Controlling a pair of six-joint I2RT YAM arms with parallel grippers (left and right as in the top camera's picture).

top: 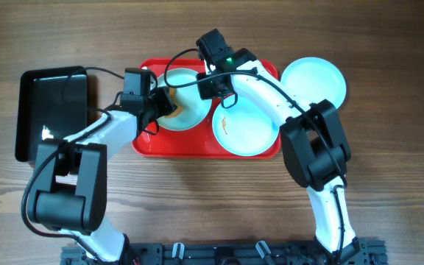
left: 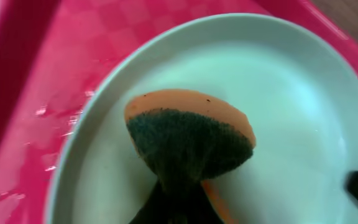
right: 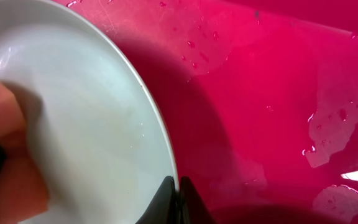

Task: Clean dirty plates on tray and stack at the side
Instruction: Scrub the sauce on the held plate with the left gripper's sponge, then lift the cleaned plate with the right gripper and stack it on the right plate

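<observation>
Nearest us, on the right half of the red tray [top: 197, 147], a smeared plate [top: 245, 125] shows an orange-brown streak. Just left of it, the left gripper [left: 178, 202] is clamped on an orange-and-green sponge [left: 188, 134], pressing it into the second plate [top: 190, 118]. At that plate's far-right rim, the right gripper [right: 179, 198] is pinched tight on the edge. Far right, off the tray, the third plate [top: 313, 81] sits on the wooden table [top: 389, 184].

Glossy, wet plastic tray [right: 278, 74] (droplets beading); smooth shiny plates [left: 291, 93]; rough scourer-faced foam sponge [left: 185, 143]; matt wooden table [top: 197, 206].
</observation>
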